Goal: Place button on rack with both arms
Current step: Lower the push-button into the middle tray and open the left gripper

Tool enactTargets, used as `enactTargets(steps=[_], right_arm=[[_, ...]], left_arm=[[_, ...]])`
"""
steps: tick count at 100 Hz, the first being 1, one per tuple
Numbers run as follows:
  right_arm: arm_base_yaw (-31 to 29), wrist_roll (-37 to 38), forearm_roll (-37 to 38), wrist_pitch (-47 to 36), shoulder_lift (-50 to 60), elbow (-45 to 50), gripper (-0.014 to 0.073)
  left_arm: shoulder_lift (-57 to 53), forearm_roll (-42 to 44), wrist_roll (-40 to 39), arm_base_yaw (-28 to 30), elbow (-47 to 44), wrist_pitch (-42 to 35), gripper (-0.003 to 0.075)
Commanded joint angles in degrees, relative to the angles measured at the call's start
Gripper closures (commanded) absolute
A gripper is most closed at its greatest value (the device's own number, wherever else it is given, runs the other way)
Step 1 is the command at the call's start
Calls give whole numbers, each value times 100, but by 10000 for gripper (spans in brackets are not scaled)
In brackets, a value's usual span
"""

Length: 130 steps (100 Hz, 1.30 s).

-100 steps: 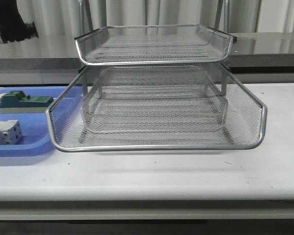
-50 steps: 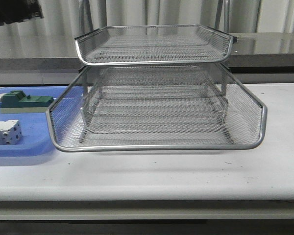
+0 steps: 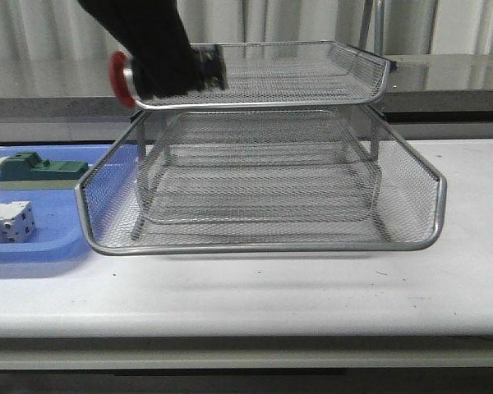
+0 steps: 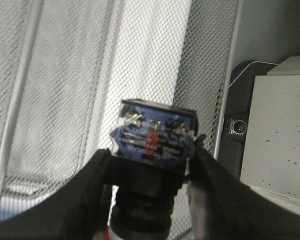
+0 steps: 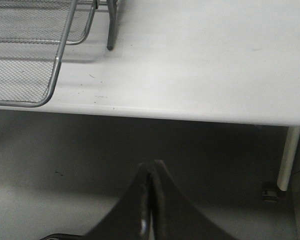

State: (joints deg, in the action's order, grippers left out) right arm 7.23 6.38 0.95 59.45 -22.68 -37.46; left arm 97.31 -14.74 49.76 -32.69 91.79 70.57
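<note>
A: So, from the front, where does the button (image 3: 123,79) sit?

B: Up at the left front corner of the rack (image 3: 263,148), level with the top tier. Its red head pokes out to the left past the tier's rim, and the black body runs back into the dark bulk of the left arm (image 3: 148,37), which comes down from the top edge of the view. The button lies on its side, roughly horizontal.

A: And lower down?

B: A blue tray (image 3: 49,238) lies on the white bench (image 3: 246,295) just left of the rack. A green block (image 3: 33,168) rests at its back, a white terminal block (image 3: 8,222) nearer the front. The rack's big bottom tier overlaps the tray's right edge.

A: What does the left wrist camera show?

B: The left claw (image 4: 152,165) is clamped on the button (image 4: 155,137). One black finger (image 4: 90,185) presses each side of it. The blue rear block faces the camera, with metal screw terminals along its top edge. Silver mesh fills the background; a grey box (image 4: 275,130) stands beyond the rack's rim.

A: And the right wrist camera?

B: The right claw (image 5: 151,200) has its fingers pressed together with nothing between them. It hangs off the front of the bench (image 5: 200,60), over the dark floor. A corner of the rack (image 5: 35,55) shows, well apart from that claw.
</note>
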Motion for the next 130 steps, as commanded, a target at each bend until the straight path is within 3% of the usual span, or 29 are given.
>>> enactTargets(steps=[1,32,55,65,80,87,130], right_arm=[[-21,-18,21,-311,-42,-197,664],[-21,-18,21,-311,-42,-197,664],[-21,-18,21,-311,-42,-197,664],[-21,-18,21,-311,-42,-197,664],[-21,-18,21,-311,-42,-197,664],[-21,-18,21,-311,-42,-197,664],[-21,-18,21,-311,-42,-197,664]], left_arm=[[-18,-170,-57,-222,127,-442,691],[610,-170,-45,-682,185,-1782,687],[856,-74,-45,-790,195,-1868,678],[893,-51,-45,-790,195,-1811,583],[893,-51,-45,-790,195,-1775,323],[893,-51,-45,-790,195,-1775,248],[642,-51,-60,-790,195,-1683,230]])
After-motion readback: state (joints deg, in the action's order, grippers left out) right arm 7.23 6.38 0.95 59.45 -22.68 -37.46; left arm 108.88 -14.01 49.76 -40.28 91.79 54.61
